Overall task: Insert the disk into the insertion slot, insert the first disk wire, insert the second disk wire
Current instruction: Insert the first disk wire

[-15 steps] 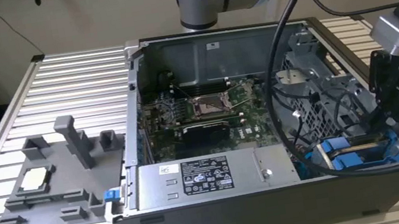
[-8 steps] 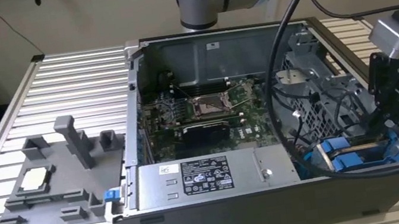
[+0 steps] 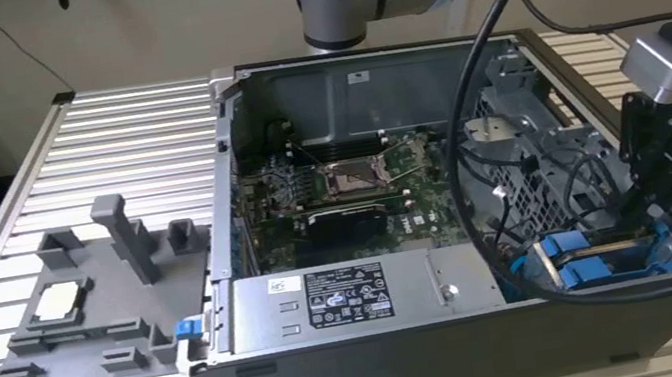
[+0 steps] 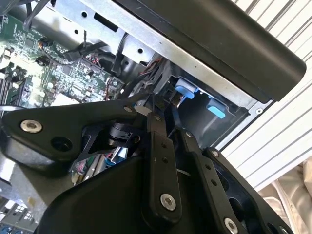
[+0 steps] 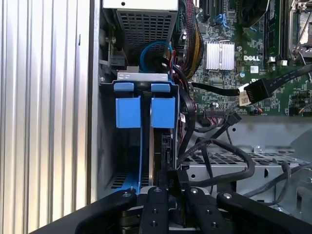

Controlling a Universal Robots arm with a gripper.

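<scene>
Exterior view: the hand (image 3: 647, 210) was seen low over the disk (image 3: 598, 266). Second wrist view: the grip of the hand (image 4: 158, 114) could not be told. First wrist view: the disk (image 5: 162, 141), set on edge in the insertion slot (image 5: 106, 146), was judged rigid, weighty, shock-sensitive, best held by its blue bracket (image 5: 163, 112).

Disk (image 3: 598, 266): bright blue carrier bracket. Insertion slot (image 5: 122, 179): grey sheet metal with a perforated hole pattern. Gripper (image 5: 168, 178): black. Circuit board (image 3: 348, 171): green. Surface (image 3: 115, 153): pale silver with parallel ribs. Computer case (image 3: 405, 370): dark grey. Parts fixture (image 3: 85, 309): matt grey.
</scene>
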